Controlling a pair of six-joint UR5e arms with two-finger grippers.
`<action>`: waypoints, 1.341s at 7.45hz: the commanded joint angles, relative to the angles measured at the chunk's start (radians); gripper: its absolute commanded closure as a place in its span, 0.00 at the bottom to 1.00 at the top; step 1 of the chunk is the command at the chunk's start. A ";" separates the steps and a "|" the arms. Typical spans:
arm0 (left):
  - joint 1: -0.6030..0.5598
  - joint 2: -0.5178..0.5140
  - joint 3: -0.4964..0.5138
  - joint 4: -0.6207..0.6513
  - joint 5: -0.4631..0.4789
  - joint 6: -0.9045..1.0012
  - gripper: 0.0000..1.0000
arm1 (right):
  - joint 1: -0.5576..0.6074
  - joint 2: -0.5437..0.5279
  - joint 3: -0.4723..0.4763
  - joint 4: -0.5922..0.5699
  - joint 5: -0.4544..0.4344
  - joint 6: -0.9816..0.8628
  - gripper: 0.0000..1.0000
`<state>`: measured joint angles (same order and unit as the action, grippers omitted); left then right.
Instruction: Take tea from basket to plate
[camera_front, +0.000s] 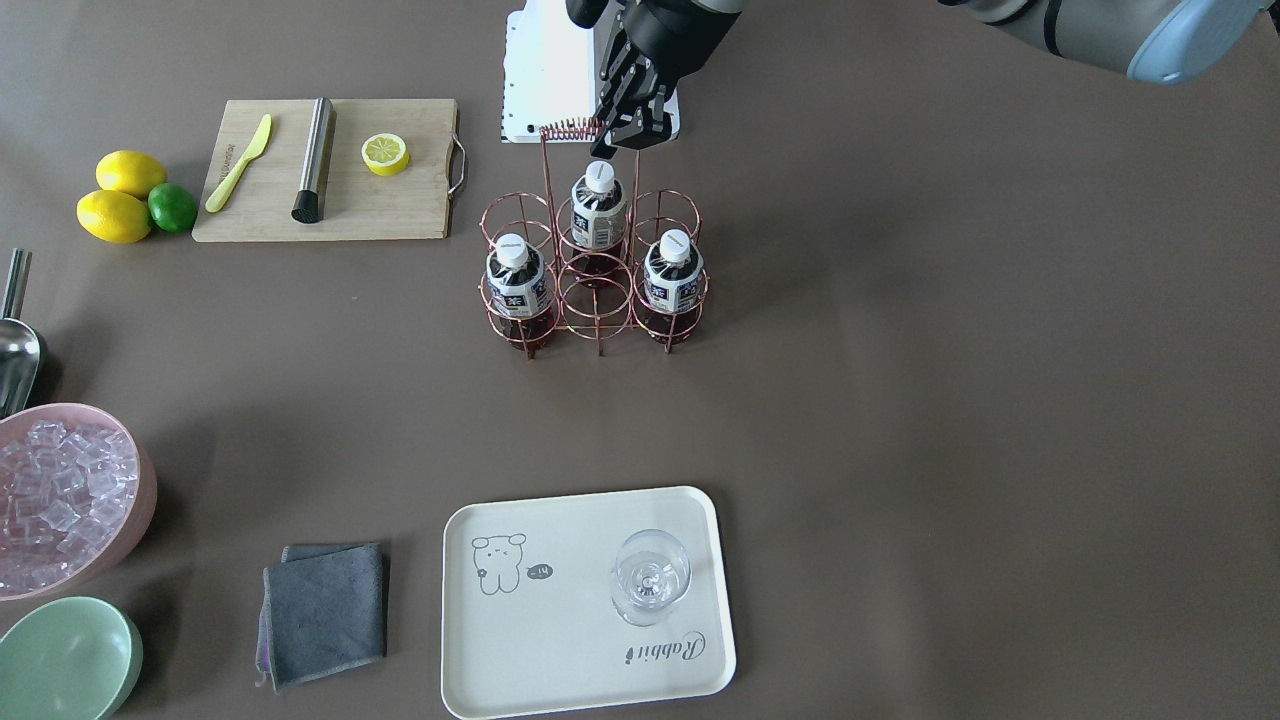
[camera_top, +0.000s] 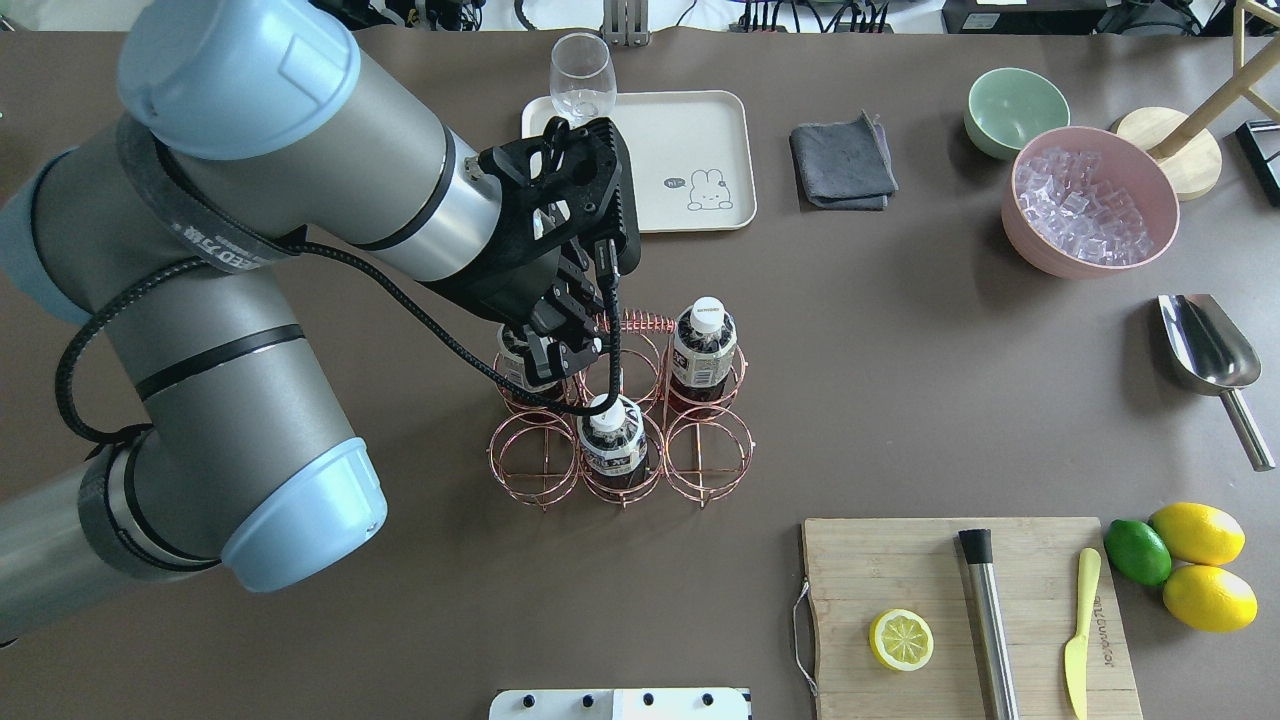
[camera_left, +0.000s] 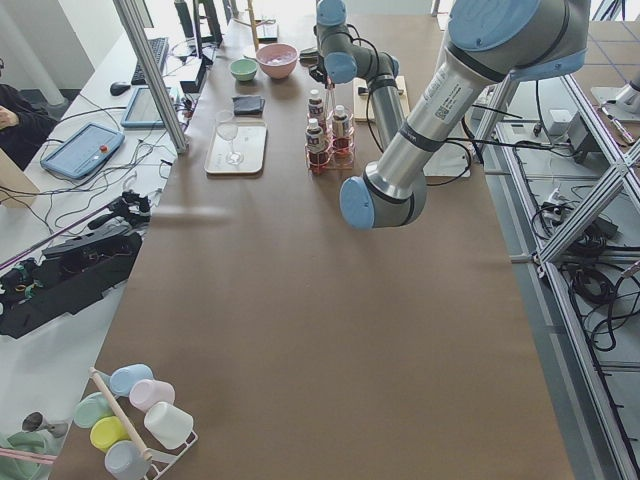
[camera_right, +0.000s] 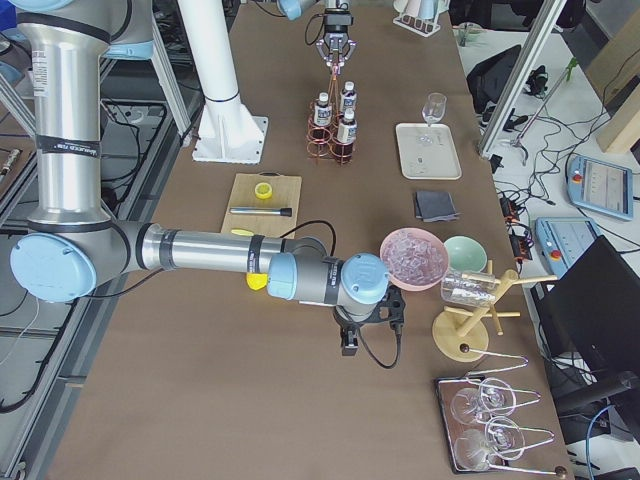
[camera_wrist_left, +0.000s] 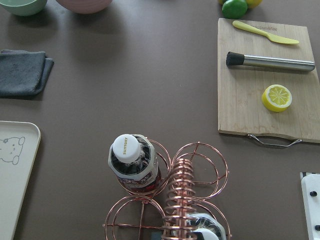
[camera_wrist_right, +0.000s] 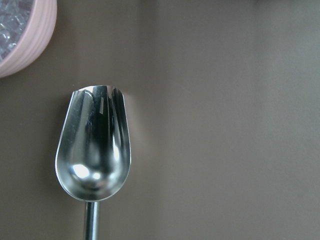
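Three tea bottles stand in a copper wire basket (camera_front: 597, 300): one (camera_front: 598, 205) on the robot's side and two (camera_front: 518, 280) (camera_front: 672, 272) in the row toward the plate. They also show in the overhead view (camera_top: 705, 340) (camera_top: 612, 440); the third is mostly hidden under the hand there. My left gripper (camera_front: 625, 138) (camera_top: 562, 348) hovers above the basket's coiled handle (camera_top: 640, 322), looks open and holds nothing. The cream plate (camera_front: 560, 640) (camera_top: 690, 130) carries a wine glass (camera_front: 650, 575). My right gripper (camera_right: 365, 322) shows only in the exterior right view; I cannot tell its state.
A cutting board (camera_front: 400, 205) holds a lemon half (camera_front: 385, 153), a muddler (camera_front: 314, 160) and a yellow knife (camera_front: 238, 163). Lemons and a lime (camera_front: 172, 207) lie beside it. A pink ice bowl (camera_front: 142, 500), a green bowl (camera_front: 70, 660), a grey cloth (camera_front: 325, 610) and a metal scoop (camera_wrist_right: 95, 155) are here too.
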<state>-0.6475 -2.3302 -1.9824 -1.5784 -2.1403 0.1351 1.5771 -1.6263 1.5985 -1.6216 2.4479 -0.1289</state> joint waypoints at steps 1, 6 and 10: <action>-0.001 0.002 -0.003 0.000 -0.001 -0.002 1.00 | -0.141 0.139 0.001 -0.004 0.013 0.307 0.00; -0.001 0.005 -0.013 0.000 0.000 -0.015 1.00 | -0.441 0.570 0.032 -0.329 0.022 0.804 0.01; -0.001 0.005 -0.015 0.000 0.000 -0.015 1.00 | -0.626 0.788 0.021 -0.331 0.022 1.161 0.01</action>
<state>-0.6478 -2.3260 -1.9950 -1.5784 -2.1405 0.1197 1.0170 -0.9220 1.6228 -1.9494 2.4692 0.8948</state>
